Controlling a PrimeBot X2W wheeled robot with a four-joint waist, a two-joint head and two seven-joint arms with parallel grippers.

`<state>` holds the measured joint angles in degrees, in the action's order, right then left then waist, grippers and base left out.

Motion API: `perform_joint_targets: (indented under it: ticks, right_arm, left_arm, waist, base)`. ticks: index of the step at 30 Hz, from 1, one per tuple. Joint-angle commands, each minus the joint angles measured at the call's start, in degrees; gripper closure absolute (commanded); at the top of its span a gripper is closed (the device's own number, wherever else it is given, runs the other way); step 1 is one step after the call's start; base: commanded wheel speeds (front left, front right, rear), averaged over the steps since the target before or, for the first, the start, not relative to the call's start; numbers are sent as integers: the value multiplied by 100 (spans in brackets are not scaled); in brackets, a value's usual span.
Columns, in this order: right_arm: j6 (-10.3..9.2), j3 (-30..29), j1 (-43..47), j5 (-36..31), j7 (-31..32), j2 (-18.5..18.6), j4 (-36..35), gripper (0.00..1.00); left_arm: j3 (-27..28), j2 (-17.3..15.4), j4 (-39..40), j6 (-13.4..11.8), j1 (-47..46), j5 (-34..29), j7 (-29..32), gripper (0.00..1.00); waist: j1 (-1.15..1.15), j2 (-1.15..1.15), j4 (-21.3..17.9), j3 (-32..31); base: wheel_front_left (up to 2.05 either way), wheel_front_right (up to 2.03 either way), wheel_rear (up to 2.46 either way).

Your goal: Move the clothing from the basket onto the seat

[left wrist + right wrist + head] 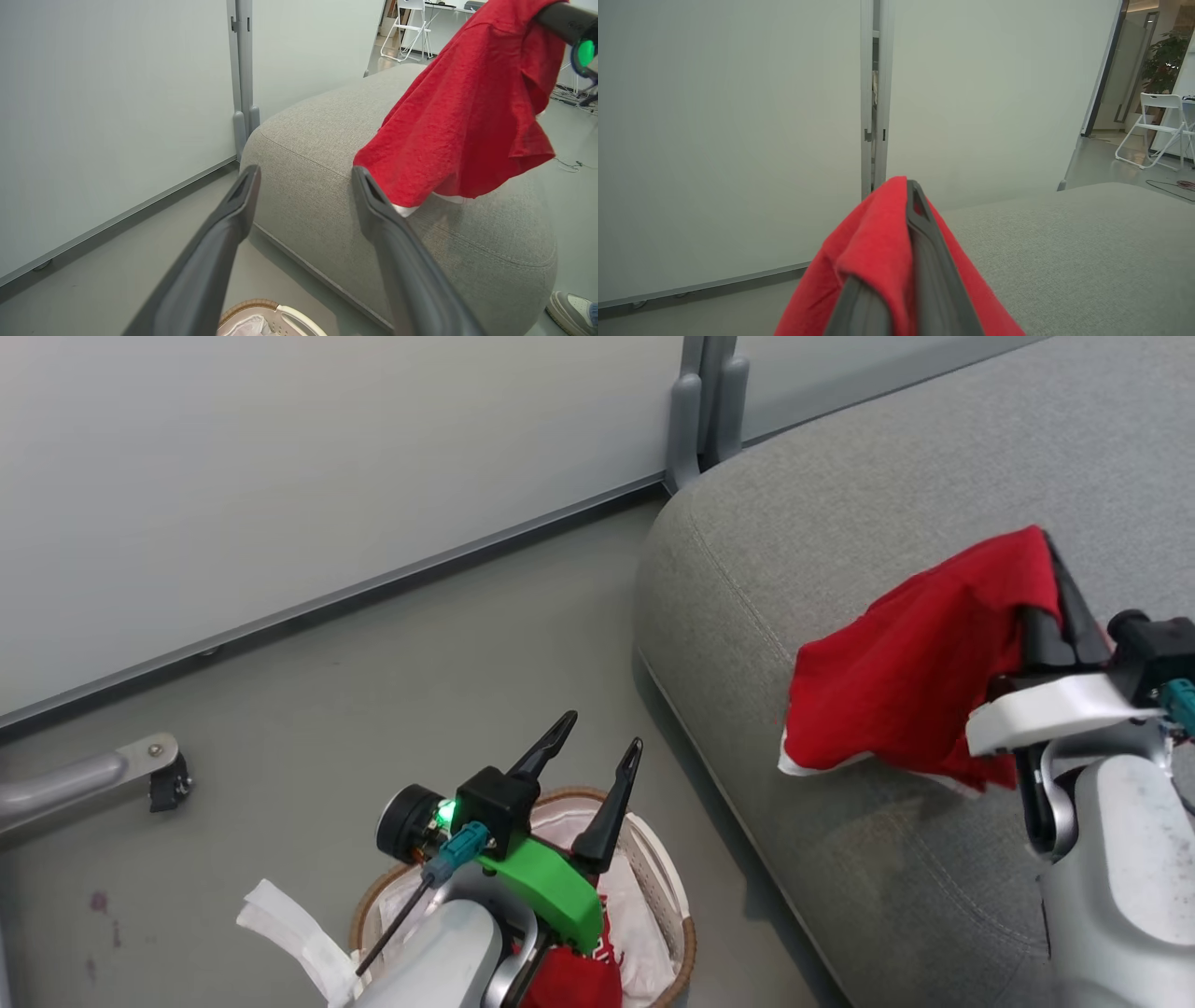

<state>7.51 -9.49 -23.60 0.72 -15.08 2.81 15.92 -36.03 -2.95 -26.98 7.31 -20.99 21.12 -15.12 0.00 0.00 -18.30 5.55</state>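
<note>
Top of grey seat bare beyond the draped red garment, open floor to its left, partition wall close behind both

Head view high over basket and seat; low forward wrist views, seat in both.

- Plain garment: bright red, white trim along its lower edge.
- Jersey: red, with white marks.
- Basket: white perforated wall, brown woven rim.
- Liner: white.
- Seat: grey woven fabric.
- Left gripper: black, on a green mount.
- Right gripper: black, on a white mount.
</note>
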Motion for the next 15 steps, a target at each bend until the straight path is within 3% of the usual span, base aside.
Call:
perform_joint_targets:
  ticks: [1,9,15]
  right_arm:
    - [-4,-98,-215,-87,-14,16,-74,100]
    - [-4,-854,-1374,-911,-14,50,-160,100]
    - [-5,-1206,-2810,-1286,-14,540,333,100]
  left_arm:
    - [-25,-22,24,29,-94,9,-5,0]
    - [-216,-111,224,30,-485,-152,-5,0]
    - [-385,-313,315,29,-959,-295,-5,0]
  waist:
    - [0,0,-129,221]
    - [0,0,148,952]
    - [0,0,424,1795]
  base:
    - [0,0,0]
    - [0,0,0]
    - [0,0,0]
